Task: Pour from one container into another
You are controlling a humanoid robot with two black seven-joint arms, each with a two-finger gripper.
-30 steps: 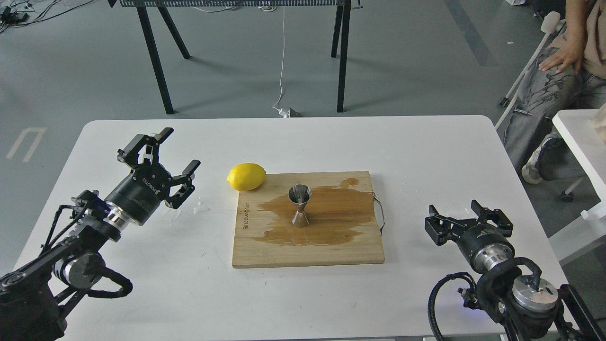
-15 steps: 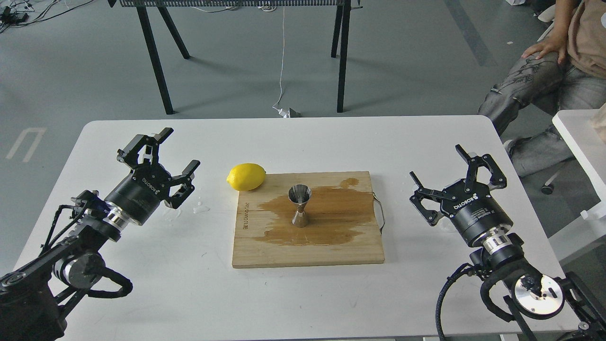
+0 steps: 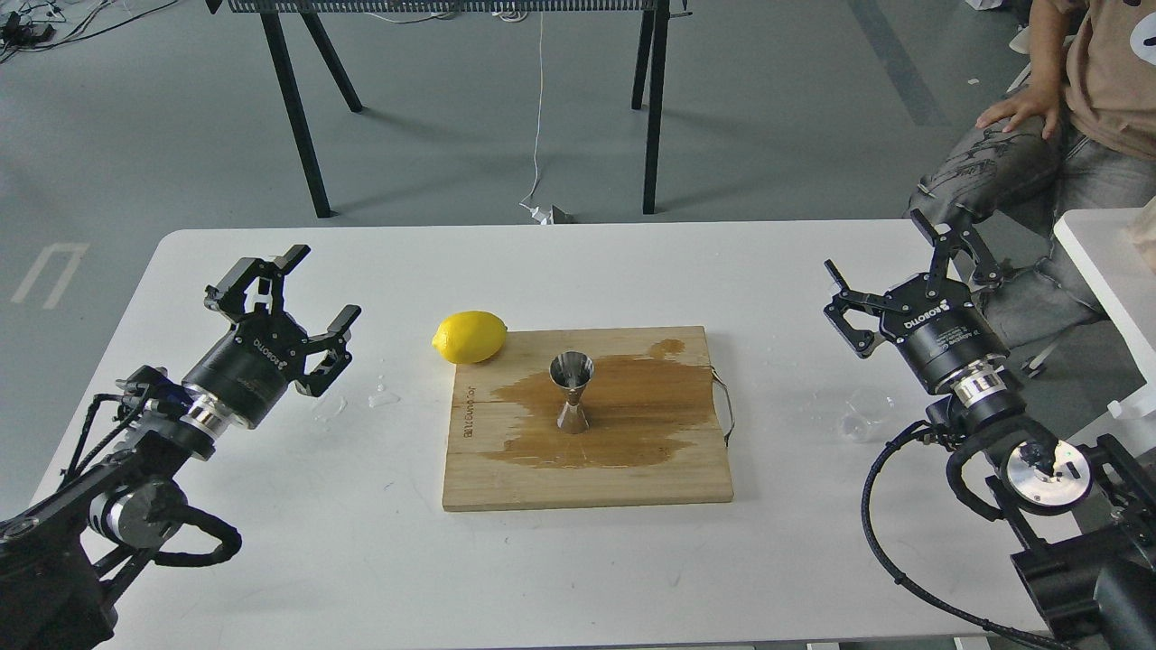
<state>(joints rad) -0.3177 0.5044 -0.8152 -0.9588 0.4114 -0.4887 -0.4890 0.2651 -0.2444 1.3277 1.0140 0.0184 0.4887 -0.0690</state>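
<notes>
- Since the earlier frames, the right pincer [image 3: 903,271] has been lifted and carried back toward the far right edge of the table [image 3: 578,578]; the left pincer [image 3: 291,293] has been drawn slightly back and to the left.
- Both pincers are seen spread wide, with nothing held between the jaws.
- Just below and near the right pincer, the clear glass cup [image 3: 862,416] is made out faintly on the white table, apparently upright with its mouth upward; whether anything is left in it cannot be told.
- For the step in hand, a low, level side approach is judged best, the cup being gripped around its wall and kept vertical until it is over the target.
- Well apart, on the wet wooden board [image 3: 587,478], the steel jigger [image 3: 572,392] stands upright, long axis vertical, open cone upward.
- A lemon [image 3: 470,336] is seen touching the board's far-left corner.
</notes>
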